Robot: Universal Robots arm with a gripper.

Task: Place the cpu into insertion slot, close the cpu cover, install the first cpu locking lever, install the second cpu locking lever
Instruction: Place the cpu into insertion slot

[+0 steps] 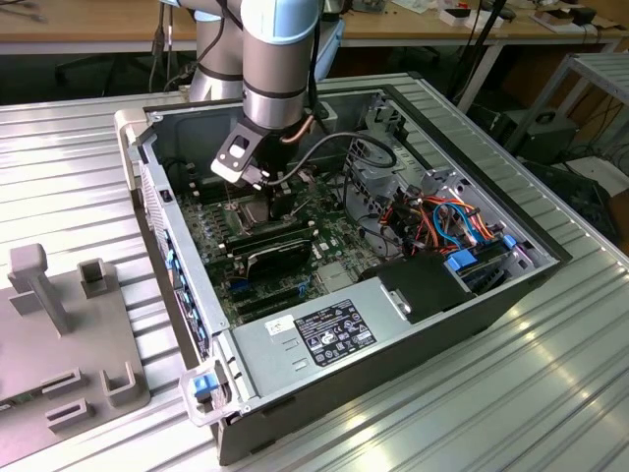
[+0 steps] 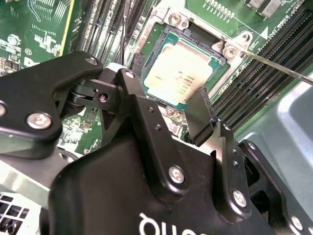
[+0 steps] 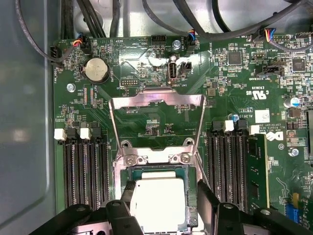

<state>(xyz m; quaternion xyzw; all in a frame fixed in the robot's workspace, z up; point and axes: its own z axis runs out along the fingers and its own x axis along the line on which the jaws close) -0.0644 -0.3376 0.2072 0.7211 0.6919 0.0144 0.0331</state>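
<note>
Gripper (image 2: 168, 83) fingers stand spread, one on each side of your one cpu (image 2: 178, 68), which lies in the insertion slot (image 2: 193, 33). The second wrist view shows one thin lever rod (image 2: 279, 66). The first wrist view shows the cpu cover (image 3: 146, 100) swung back, with memory slots (image 3: 83, 171) crowding both socket edges. In the exterior view the gripper sits near 11 o'clock from the middle of the computer case (image 1: 324, 413).

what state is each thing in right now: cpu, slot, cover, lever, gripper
cpu: lying flat in the slot, metal top up
insertion slot: filled by the cpu, uncovered
cpu cover: open, swung back off the slot
locking lever: unlatched, standing free
gripper: open, one finger on either side of the cpu
</note>
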